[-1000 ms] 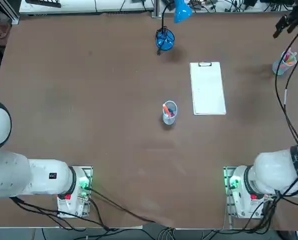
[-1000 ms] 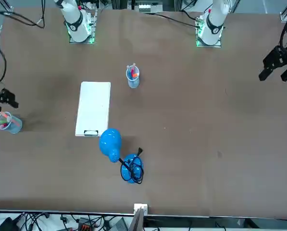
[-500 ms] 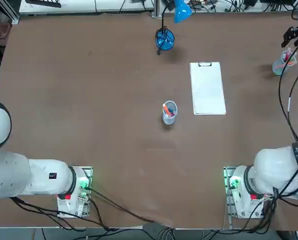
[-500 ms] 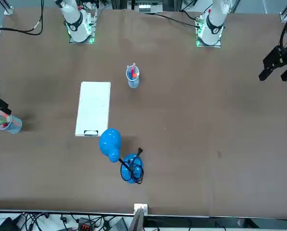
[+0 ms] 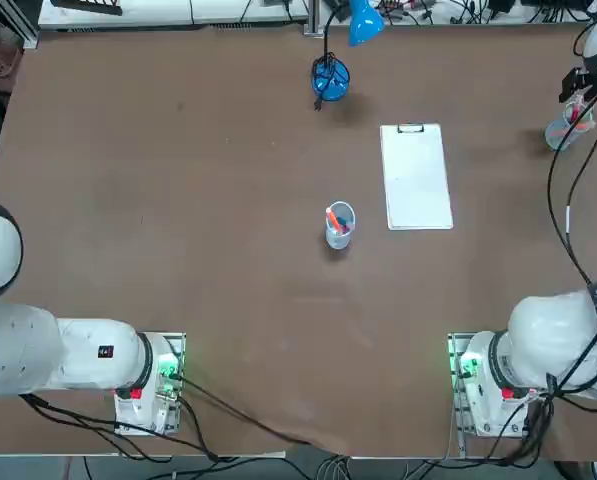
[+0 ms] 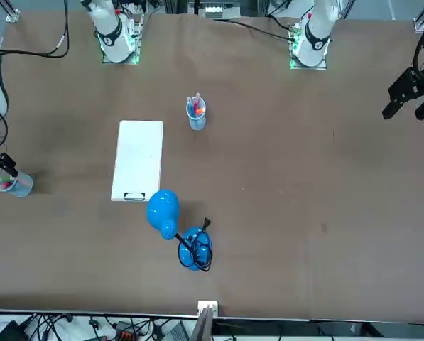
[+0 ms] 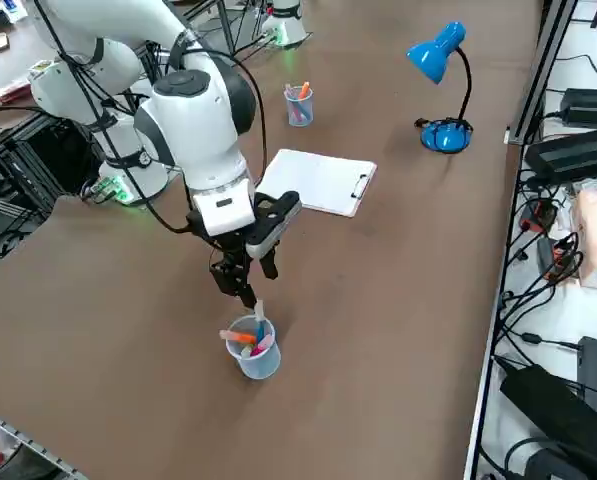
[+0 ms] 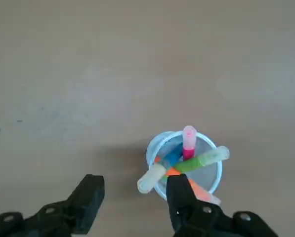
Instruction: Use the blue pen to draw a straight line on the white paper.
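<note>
Your right gripper [image 8: 132,200] has dropped over the far cup [image 8: 185,165], jaws spread and empty; the blue pen [image 8: 172,157] (across the orange one) waits, paper [image 5: 416,176] untouched.

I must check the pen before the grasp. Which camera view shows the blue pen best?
The right wrist view: the blue pen lies in the cup across the orange pen, ahead of the open right tool. The side view shows the cup, but the blue pen looks smaller; in the top and front views the cup is tiny.
</note>
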You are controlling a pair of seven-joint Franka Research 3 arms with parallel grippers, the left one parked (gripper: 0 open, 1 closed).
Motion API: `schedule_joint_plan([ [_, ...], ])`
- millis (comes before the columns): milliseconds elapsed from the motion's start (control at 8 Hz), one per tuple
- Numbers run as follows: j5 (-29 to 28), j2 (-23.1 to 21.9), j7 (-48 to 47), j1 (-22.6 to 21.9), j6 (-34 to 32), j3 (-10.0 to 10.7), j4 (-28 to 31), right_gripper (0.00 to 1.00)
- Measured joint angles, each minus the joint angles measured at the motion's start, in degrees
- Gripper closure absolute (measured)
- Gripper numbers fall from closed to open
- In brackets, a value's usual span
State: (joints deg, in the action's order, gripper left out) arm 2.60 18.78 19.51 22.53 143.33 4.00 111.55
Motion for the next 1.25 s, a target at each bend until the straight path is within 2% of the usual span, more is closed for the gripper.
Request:
schedule_joint_plan([
  [375, 0.67, 0.69, 0.0, 0.04, 6.8, 0.01, 3.56, 0.22],
  [1000, 1.22, 2.04, 0.0, 0.38, 8.31, 0.08, 3.63, 0.25],
  [1250, 2.95, 2.9, -0.01, 0.75, 9.1, 0.74, 3.63, 0.26],
])
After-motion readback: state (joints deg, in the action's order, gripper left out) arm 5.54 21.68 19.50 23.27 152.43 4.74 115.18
